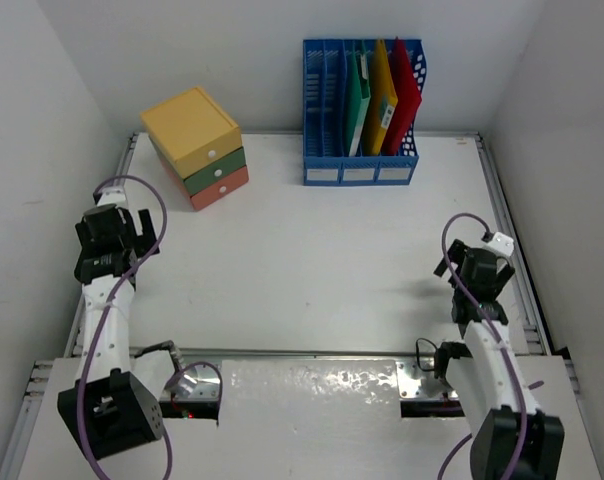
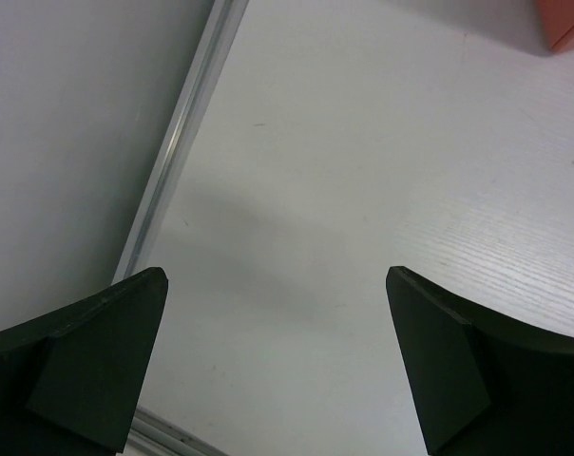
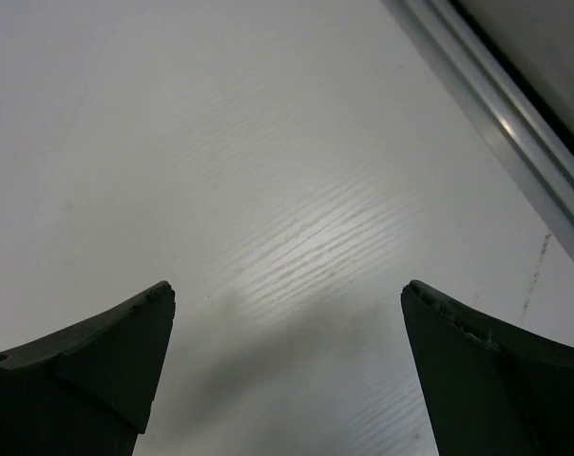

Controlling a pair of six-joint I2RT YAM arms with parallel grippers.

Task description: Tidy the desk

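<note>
The desk is a white flat tabletop with thin metal rails along its edges. My left gripper hangs over its left side near the left rail, open and empty; in the left wrist view only bare desk shows between the jaws. My right gripper hangs over the right side near the right rail, open and empty; the right wrist view shows bare desk between the jaws.
A blue slotted file rack with green, yellow and red folders stands at the back. A yellow-green-orange drawer box stands at the back left; its orange corner shows in the left wrist view. White walls enclose the desk.
</note>
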